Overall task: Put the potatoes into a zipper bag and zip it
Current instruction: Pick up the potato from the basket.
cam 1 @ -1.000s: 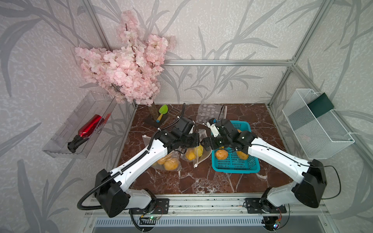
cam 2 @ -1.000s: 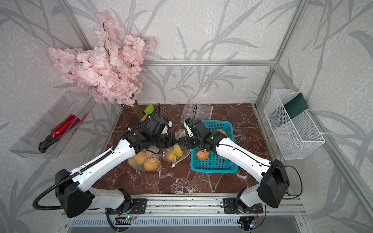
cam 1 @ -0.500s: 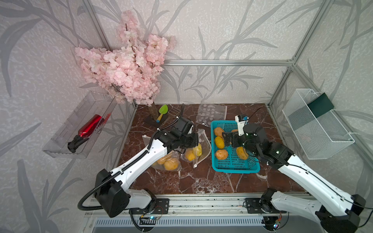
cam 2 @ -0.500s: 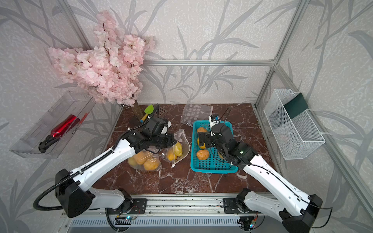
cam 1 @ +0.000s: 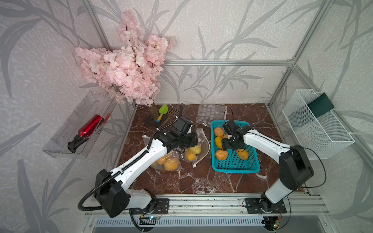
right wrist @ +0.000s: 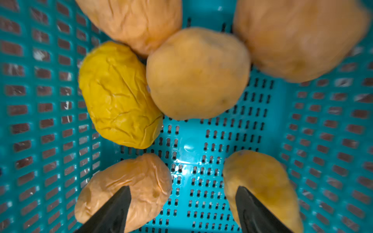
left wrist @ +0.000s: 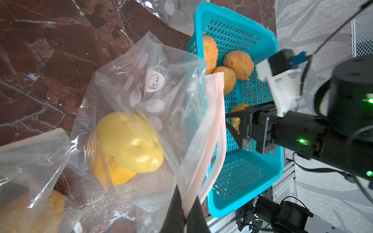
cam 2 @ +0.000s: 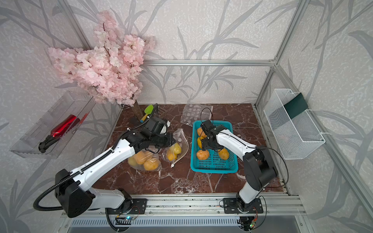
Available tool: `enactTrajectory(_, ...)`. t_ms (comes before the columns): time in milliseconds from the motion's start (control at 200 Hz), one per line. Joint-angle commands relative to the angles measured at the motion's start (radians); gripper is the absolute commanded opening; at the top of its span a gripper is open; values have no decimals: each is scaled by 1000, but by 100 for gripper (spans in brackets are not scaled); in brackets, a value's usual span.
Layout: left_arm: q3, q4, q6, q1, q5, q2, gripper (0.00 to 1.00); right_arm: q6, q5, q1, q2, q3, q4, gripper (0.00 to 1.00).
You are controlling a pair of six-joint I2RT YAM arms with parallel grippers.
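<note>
My left gripper [left wrist: 186,201] is shut on the pink zip edge of a clear zipper bag [left wrist: 157,96] and holds its mouth up beside the basket. Two potatoes lie inside, a yellow one [left wrist: 129,141] on an orange one [left wrist: 113,173]. Both top views show the bag [cam 1: 198,141] [cam 2: 181,141]. Several potatoes lie in the teal basket [cam 1: 235,171]. My right gripper [right wrist: 182,188] hangs open low over the basket floor [right wrist: 201,161], empty, between a wrinkled orange potato [right wrist: 141,181] and a smoother one [right wrist: 262,181]. A yellow wrinkled potato [right wrist: 119,94] lies farther ahead.
A second bag of potatoes [cam 1: 167,161] lies under my left forearm. A flat empty bag [cam 1: 210,114] and a green trowel [cam 1: 162,112] sit at the back, beside the pink blossom branch [cam 1: 129,70]. A white wire basket [cam 1: 316,129] hangs on the right wall.
My right gripper has left the bag's mouth, swung over the basket and come down among the potatoes, its jaws narrowing a little. My left gripper has kept its hold.
</note>
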Motion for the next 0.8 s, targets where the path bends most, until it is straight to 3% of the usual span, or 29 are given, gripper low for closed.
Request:
enactTrajectory(0,-11,2,-7,7,-12,-26,0,-19,-136,-1,34,43,-16,83)
enactTrajectory(205,-10,4,-8,7,-1,-22,0,-26,-158,-1,32,10,31,94)
enactTrajectory(390,-12,7,-9,8,1,-24,0,0,-207,7,-22,-54,33,93)
enactTrajectory(615,-12,3,-7,7,-8,-26,0,-13,-83,27,-114,-185,38,94)
enactTrajectory(795,-12,-3,-4,8,-26,-26,0,-52,-166,27,-74,-207,65,93)
